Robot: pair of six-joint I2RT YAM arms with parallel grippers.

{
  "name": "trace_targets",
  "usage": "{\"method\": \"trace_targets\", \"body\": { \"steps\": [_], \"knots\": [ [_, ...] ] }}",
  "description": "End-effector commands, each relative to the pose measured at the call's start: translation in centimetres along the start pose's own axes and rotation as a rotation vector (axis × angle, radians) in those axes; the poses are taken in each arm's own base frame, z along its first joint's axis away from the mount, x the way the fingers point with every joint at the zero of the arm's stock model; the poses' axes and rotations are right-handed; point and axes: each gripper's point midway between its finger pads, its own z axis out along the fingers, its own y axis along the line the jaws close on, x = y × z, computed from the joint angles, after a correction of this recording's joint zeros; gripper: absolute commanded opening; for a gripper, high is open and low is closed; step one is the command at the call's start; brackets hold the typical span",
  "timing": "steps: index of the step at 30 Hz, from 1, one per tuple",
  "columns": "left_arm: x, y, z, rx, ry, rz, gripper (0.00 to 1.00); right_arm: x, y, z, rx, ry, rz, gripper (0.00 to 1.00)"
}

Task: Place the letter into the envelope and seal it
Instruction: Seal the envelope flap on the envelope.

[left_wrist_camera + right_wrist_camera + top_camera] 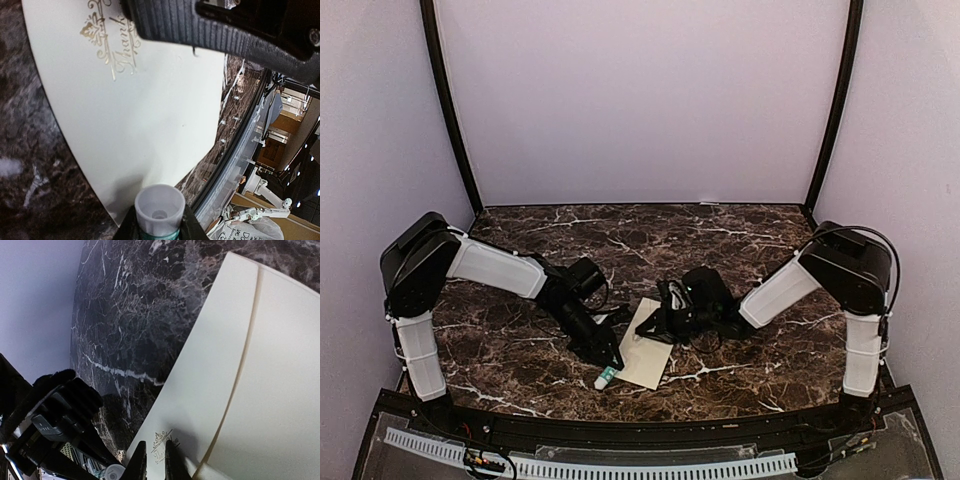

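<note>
Sealing seems in hand: left tool (603,362) grips a glue stick (160,210), right tool (155,462) pinches the envelope (650,355) on the bench (740,240); next, careful gluing along its edge.

Soft, even light fills the overhead view, leaving only faint shadows on the dark marble table (520,360) around the cream envelope (647,350). In both wrist views the envelope is the brightest area. A grey shadow dims its near end, wide-lens distortion bows its straight edges, and the white-capped tube (160,212) just below it looks slightly soft.
</note>
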Motion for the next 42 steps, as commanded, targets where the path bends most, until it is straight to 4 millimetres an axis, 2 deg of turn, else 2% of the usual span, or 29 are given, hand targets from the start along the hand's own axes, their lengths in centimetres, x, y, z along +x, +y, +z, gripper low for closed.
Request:
{"method": "trace_targets", "body": {
  "steps": [1, 9, 15, 19, 23, 27, 31, 42],
  "knots": [
    [0.3, 0.3, 0.1, -0.017, 0.017, -0.001, 0.0, -0.5, -5.1, 0.1, 0.156, -0.022, 0.049, 0.12],
    [0.4, 0.3, 0.2, -0.013, 0.02, -0.005, 0.0, -2.1, -5.9, -0.2, 0.173, -0.057, 0.054, 0.12],
    [0.0, 0.1, 0.2, -0.007, 0.01, -0.001, 0.0, -2.5, -5.0, -0.1, 0.144, -0.041, 0.027, 0.12],
    [-1.6, -1.2, -0.7, -0.005, -0.044, 0.038, 0.0, -1.4, -4.2, -0.2, 0.101, -0.003, 0.029, 0.12],
    [-3.3, -3.6, -2.3, 0.027, -0.114, 0.075, 0.0, 0.8, -3.1, 0.2, 0.079, 0.052, 0.026, 0.12],
    [-4.0, -5.0, -3.1, 0.05, -0.128, 0.083, 0.0, 2.9, -2.1, 0.5, 0.058, 0.091, 0.035, 0.12],
    [-3.4, -4.0, -2.1, 0.05, -0.084, 0.047, 0.0, 3.5, -1.6, 0.5, 0.057, 0.09, 0.034, 0.12],
    [-0.7, -1.7, -0.2, 0.073, -0.017, -0.04, 0.0, 3.0, -1.2, 0.5, 0.063, 0.065, 0.029, 0.12]
  ]
}}
